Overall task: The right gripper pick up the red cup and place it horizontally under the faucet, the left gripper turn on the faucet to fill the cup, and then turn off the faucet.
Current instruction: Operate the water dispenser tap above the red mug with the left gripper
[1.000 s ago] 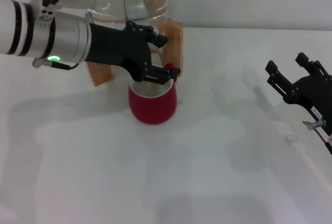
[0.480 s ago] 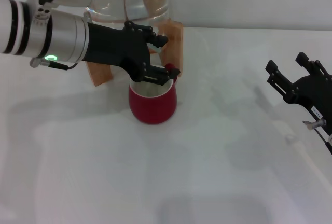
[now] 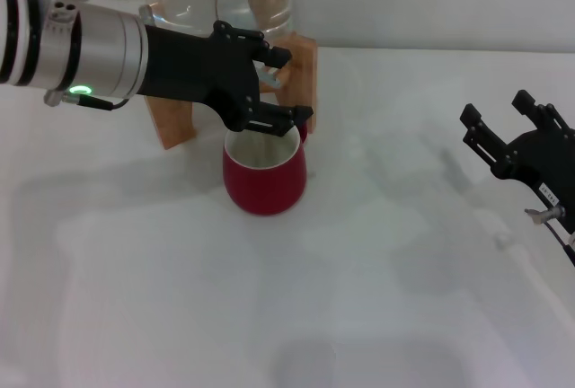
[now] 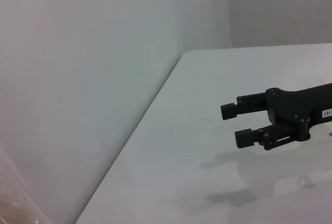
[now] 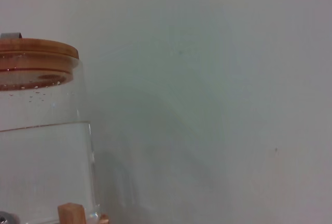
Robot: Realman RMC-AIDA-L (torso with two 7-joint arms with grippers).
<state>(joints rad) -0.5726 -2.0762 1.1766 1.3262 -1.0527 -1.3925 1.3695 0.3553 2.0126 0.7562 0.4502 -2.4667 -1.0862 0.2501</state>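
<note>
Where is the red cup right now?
In the head view the red cup stands upright on the white table, left of centre, just before the wooden stand, with the left claw above its rim.

The red cup [image 3: 264, 181] is glossy red outside and cream-white inside. The left gripper [image 3: 277, 83] is black, on a silver and white arm with black bands and a green light. The right gripper [image 3: 503, 136] is black. The desk [image 3: 359, 298] is white, the stand [image 3: 301, 69] light wood.
</note>
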